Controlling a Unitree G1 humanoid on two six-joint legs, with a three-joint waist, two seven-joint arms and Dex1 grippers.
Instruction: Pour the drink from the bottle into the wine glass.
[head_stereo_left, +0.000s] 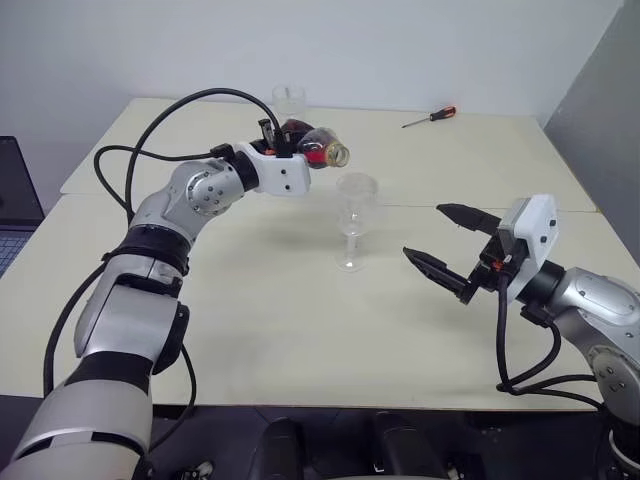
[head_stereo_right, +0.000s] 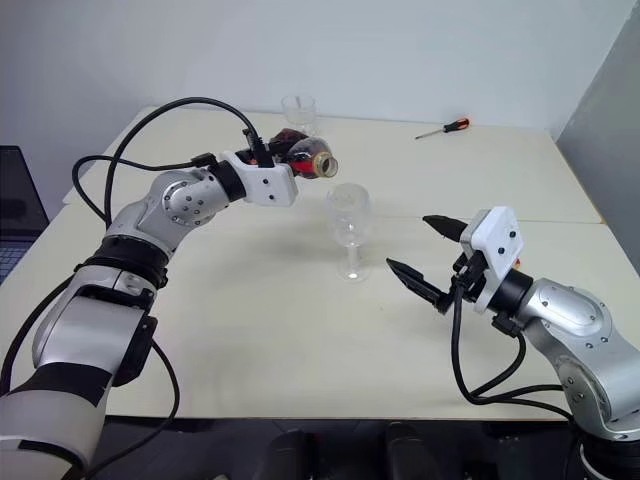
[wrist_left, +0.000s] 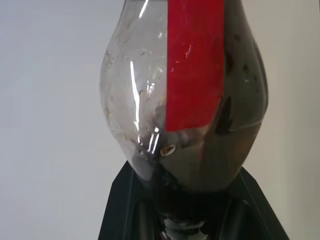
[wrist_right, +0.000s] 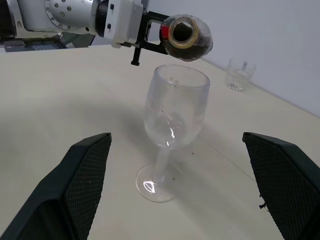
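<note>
The left gripper (head_stereo_left: 292, 140) is clamped on the bottle (head_stereo_left: 318, 146), holding it lying nearly level in the air with its open mouth turned toward the wine glass (head_stereo_left: 354, 222) and hanging just above and beside the glass's rim. In the right wrist view the mouth of the bottle faces the camera with no cap on it, and the drink (wrist_right: 192, 48) lies dark along the lower side of the bulbous body. The wine glass stands upright on the table (head_stereo_left: 250, 330), near the middle; its bowl looks empty, though a thin film at the bottom cannot be ruled out from these views. The right gripper (head_stereo_left: 448, 245) hovers over the table to the right of the glass, well apart from it, its two black fingers spread wide and holding nothing. A short clear tumbler (head_stereo_left: 288, 101) stands at the far side of the table behind the bottle, and a screwdriver (head_stereo_left: 430, 117) with a red handle lies near the far right edge.
</note>
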